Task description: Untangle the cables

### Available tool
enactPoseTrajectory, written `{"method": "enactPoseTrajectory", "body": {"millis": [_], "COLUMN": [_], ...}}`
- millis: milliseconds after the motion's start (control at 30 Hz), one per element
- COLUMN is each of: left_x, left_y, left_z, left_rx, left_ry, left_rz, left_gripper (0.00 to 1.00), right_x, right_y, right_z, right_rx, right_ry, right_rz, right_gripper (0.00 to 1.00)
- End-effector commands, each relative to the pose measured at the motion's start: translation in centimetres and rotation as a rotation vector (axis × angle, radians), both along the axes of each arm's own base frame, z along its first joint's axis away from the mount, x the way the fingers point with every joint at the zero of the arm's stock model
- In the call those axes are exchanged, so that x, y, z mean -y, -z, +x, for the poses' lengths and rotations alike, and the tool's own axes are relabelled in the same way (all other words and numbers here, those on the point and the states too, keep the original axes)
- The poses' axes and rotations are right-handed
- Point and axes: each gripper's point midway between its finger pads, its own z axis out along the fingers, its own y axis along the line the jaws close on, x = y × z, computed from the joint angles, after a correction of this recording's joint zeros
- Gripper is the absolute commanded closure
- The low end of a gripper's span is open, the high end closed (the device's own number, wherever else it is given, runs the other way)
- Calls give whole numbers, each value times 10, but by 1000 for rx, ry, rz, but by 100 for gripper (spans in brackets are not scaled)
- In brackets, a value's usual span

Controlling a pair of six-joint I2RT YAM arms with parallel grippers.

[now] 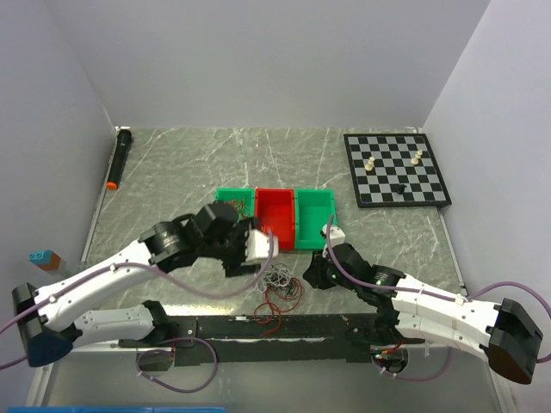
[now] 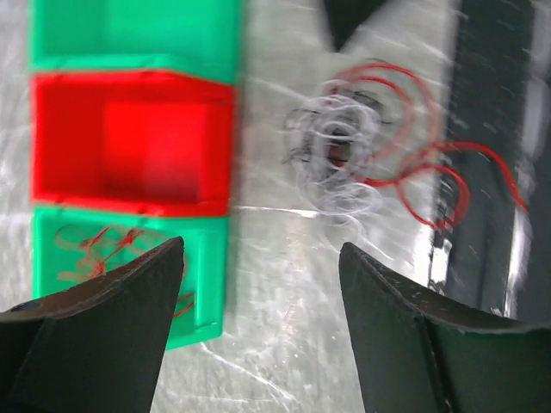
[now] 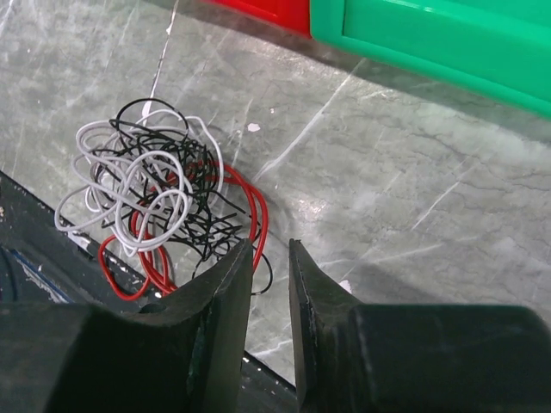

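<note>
The cables [image 1: 280, 288] sit in one mixed knot of red, white and black on the counter [image 3: 413, 172], at 6 o'clock from the red bin [image 2: 52, 138]. A few red strands [image 2: 95, 249] already lie in the green bin [image 2: 215, 284], so I think the sorting is partly done. The left gripper [image 2: 260, 254] hangs near that bin with its jaws spread wide and empty. The right gripper [image 3: 271, 249] waits at 3 o'clock of the knot, its jaws a thin gap apart with nothing seen between them. Next, one loop must be picked and pulled free. The left wrist view is blurry, and the right jaws hide the knot's near edge.
</note>
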Motion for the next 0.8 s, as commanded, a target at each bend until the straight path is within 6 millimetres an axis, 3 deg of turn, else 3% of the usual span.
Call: {"method": "enactPoseTrajectory", "body": {"millis": [0, 233, 400, 700, 767], "left_x": [16, 38, 43, 51, 48], "left_y": [8, 60, 96, 135, 144], "left_z": [-37, -82, -84, -92, -96], "left_rx": [38, 76, 129, 144, 146], "left_ry": [249, 510, 624, 791, 828], "left_rz": [-8, 27, 89, 147, 164], "left_gripper": [23, 25, 28, 60, 61], "right_x": [-7, 3, 5, 6, 6], "right_y": [-23, -27, -31, -43, -44], "right_z": [10, 8, 9, 10, 11], "right_rx": [46, 60, 70, 87, 91], "right_ry": [38, 53, 76, 56, 57], "right_rz": [58, 56, 93, 90, 101], "right_gripper": [68, 67, 66, 67, 66]}}
